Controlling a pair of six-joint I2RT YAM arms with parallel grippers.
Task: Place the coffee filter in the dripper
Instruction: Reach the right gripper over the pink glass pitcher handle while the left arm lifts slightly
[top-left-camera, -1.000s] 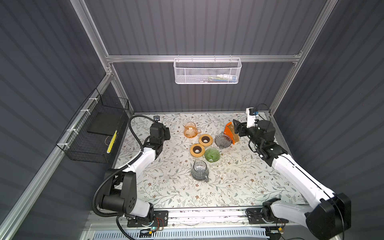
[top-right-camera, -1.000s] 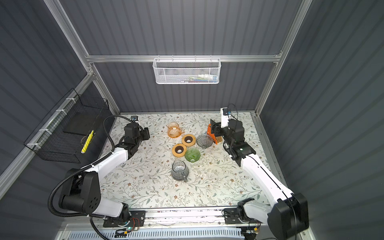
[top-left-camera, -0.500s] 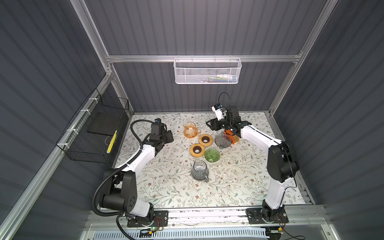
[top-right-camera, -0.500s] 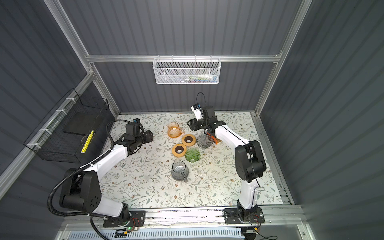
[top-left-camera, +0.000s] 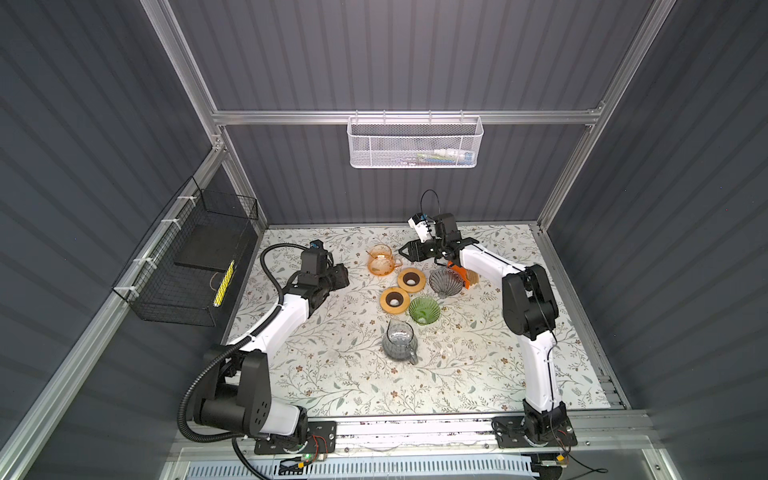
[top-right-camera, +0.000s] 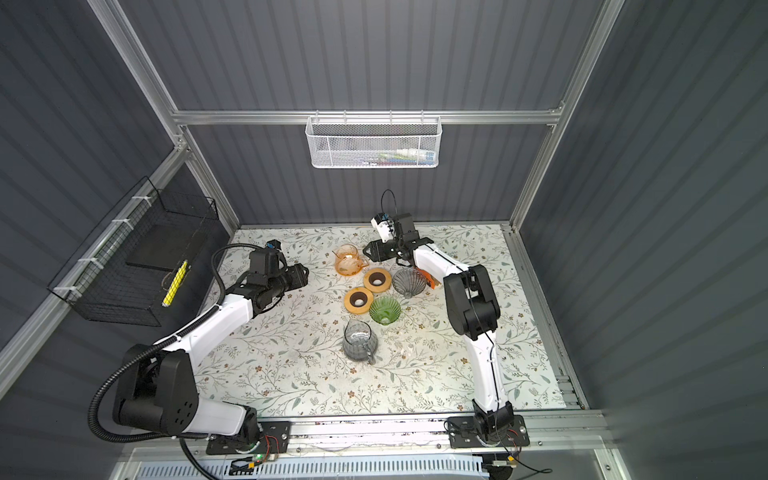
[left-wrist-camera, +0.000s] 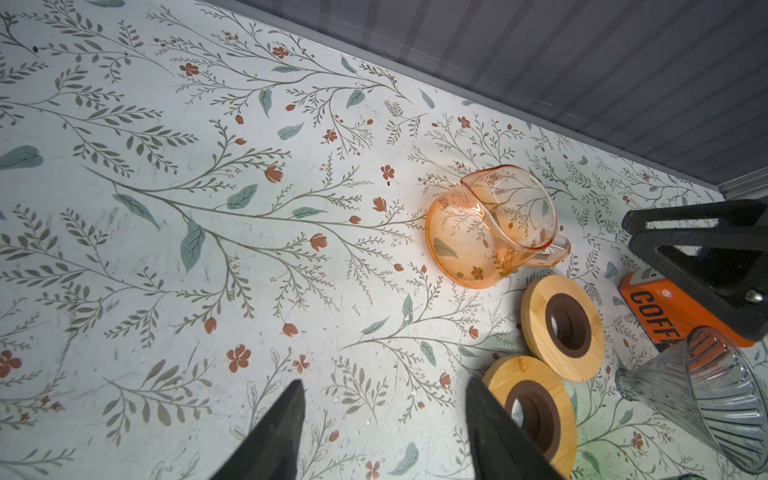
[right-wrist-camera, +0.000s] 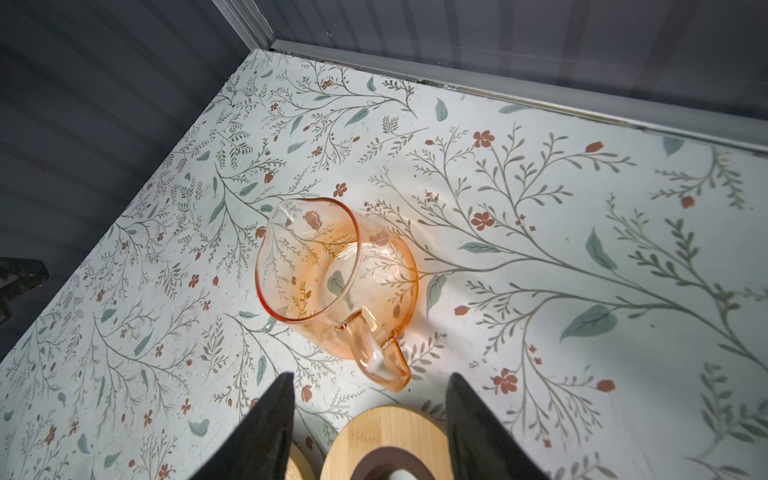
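The coffee filter box (top-left-camera: 460, 271), orange, lies at the far right of the table (top-left-camera: 332, 374), just behind the grey dripper (top-left-camera: 445, 281) and under the right forearm. The right gripper (top-left-camera: 404, 251) is to the left of it, apart from it. Its fingers (right-wrist-camera: 266, 419) stand apart and hold nothing, and the handle of the orange pitcher (right-wrist-camera: 332, 270) is just beyond their tips. The left gripper (left-wrist-camera: 384, 381) hangs over bare table at the left, also spread and empty.

The table has a flower pattern. The walls are dark grey and ribbed, with a white mesh basket (top-left-camera: 415, 143) on the far wall and a black wire basket (top-left-camera: 187, 270) on the left one.

One second ago the right gripper was at the box, more to the right, with its fingers wider; now it has swung left, past the box.
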